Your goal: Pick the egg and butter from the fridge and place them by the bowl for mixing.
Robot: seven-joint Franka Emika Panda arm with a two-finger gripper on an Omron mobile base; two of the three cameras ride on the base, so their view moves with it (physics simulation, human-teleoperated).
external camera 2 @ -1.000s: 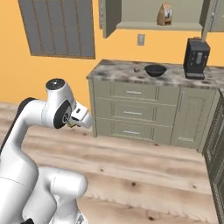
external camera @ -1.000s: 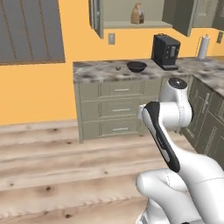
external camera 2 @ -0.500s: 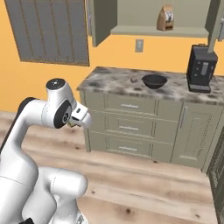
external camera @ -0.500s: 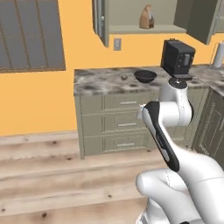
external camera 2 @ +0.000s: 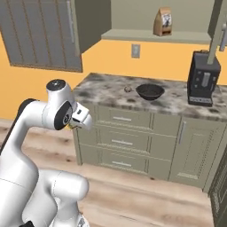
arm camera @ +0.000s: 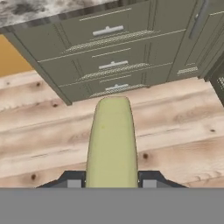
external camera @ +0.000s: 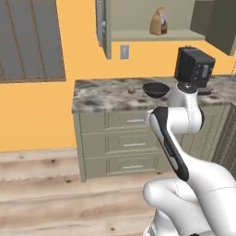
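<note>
Hand view: my gripper point(arm camera: 112, 183) clamps the butter point(arm camera: 112, 144) above the floor. On the counter point(external camera 2: 106, 95), the egg point(external camera 2: 127, 89) lies beside the bowl point(external camera 2: 150, 91); butter placement remains.

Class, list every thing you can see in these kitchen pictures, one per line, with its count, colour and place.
egg: one, brownish, on the counter left of the bowl
bowl: one, black, on the counter
coffee machine: one, black, counter's right end
paper bag: one, brown, open shelf above
drawers: three, olive-green, under the counter
wall outlet: one, grey, orange wall
butter: one stick, pale yellow, in the gripper
gripper: one, dark fingertips, shut on the butter, over the wooden floor
</note>
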